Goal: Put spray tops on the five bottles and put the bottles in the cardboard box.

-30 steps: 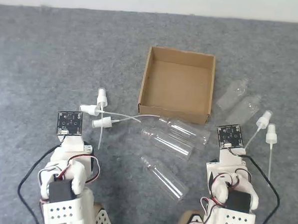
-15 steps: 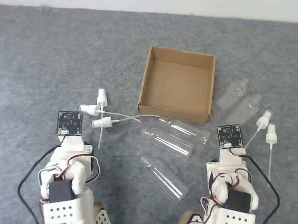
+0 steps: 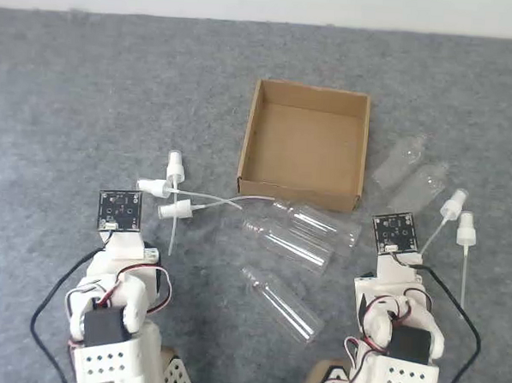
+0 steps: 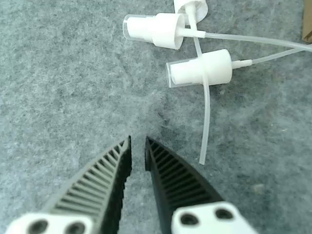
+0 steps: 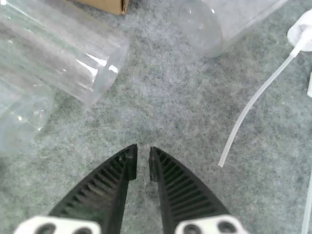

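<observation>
Bottles (image 3: 288, 243): five lay uncapped on the carpet (image 3: 90, 88), three before the box (image 3: 300, 194) and two at its right; none boxed.
Tops (image 3: 176, 210): three by my left arm, two by my right, probably split for reach.
Left gripper (image 4: 138, 142): low, tucked back, nearly closed, empty.
Right gripper (image 5: 143, 149): likewise.

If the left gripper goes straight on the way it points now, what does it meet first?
Probably the farther spray top, lying crosswise beyond bare carpet; depth is unclear.
</observation>
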